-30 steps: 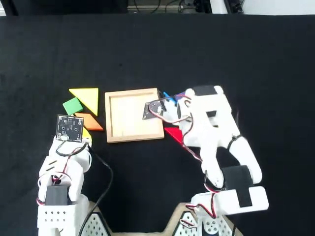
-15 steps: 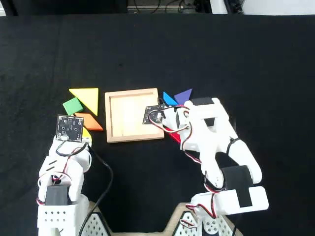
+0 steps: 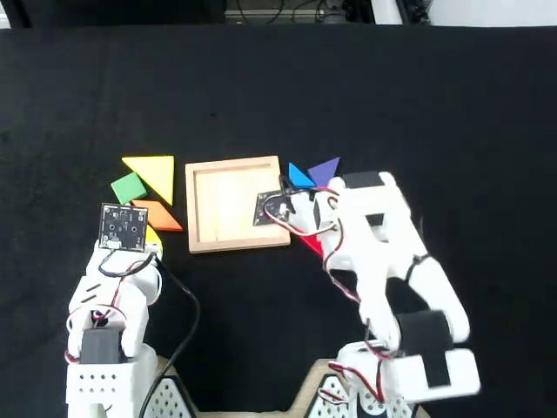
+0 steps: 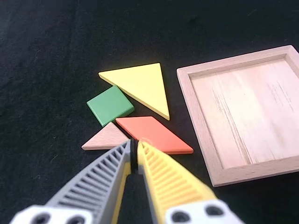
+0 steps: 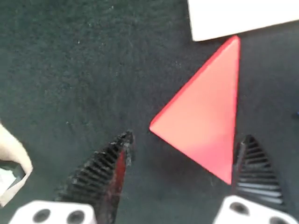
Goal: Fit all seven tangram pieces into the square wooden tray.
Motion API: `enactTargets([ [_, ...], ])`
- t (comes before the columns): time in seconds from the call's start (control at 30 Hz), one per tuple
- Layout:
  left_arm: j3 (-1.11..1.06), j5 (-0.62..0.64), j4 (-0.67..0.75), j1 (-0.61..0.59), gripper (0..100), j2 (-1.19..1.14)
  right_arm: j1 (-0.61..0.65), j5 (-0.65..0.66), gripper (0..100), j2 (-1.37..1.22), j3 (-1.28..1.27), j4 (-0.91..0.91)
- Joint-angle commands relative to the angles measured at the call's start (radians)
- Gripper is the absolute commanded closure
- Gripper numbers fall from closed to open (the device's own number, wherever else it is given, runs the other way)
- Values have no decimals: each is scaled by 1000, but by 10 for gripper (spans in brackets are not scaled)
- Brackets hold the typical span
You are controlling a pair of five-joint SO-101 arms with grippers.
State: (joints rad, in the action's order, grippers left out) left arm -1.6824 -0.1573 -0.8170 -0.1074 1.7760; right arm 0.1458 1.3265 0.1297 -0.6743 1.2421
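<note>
Straddling the red triangle (image 5: 205,126), the right gripper (image 5: 187,140) hangs with its jaws apart, one on either side, a stance that appears meant for closing on the piece. The triangle lies flat on the desk (image 3: 392,104) just beside a corner of the empty tray (image 3: 237,246). The left gripper (image 4: 135,147), jaws together, rests by the orange parallelogram (image 4: 154,134), yellow triangle (image 4: 140,86) and green square (image 4: 110,105), all outside the tray.

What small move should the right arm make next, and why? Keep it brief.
Probably close the right gripper on the red triangle. Its fingers stand open on either side of that piece, which lies flat on the black cloth just off the wooden tray's corner, and the tray holds nothing yet.
</note>
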Motion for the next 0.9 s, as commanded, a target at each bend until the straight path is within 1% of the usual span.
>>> enactTargets([
  [0.0, -18, -6, 20, 10, 970, 8, 11, 9, 662, 119, 31, 61],
  [0.13, -18, -6, 20, 8, 970, 8, 31, 11, 662, 134, -16, 68],
  [0.37, -18, -6, 18, 7, 970, 8, 51, 9, 662, 133, -124, -64],
  [0.53, -18, -6, 18, 7, 970, 8, 49, 9, 662, 122, -125, -75],
  [0.7, -18, -6, 18, 7, 970, 8, 40, 9, 662, 70, -120, -129],
  [0.87, -18, -6, 20, 10, 970, 8, 40, 9, 662, 24, -111, -121],
])
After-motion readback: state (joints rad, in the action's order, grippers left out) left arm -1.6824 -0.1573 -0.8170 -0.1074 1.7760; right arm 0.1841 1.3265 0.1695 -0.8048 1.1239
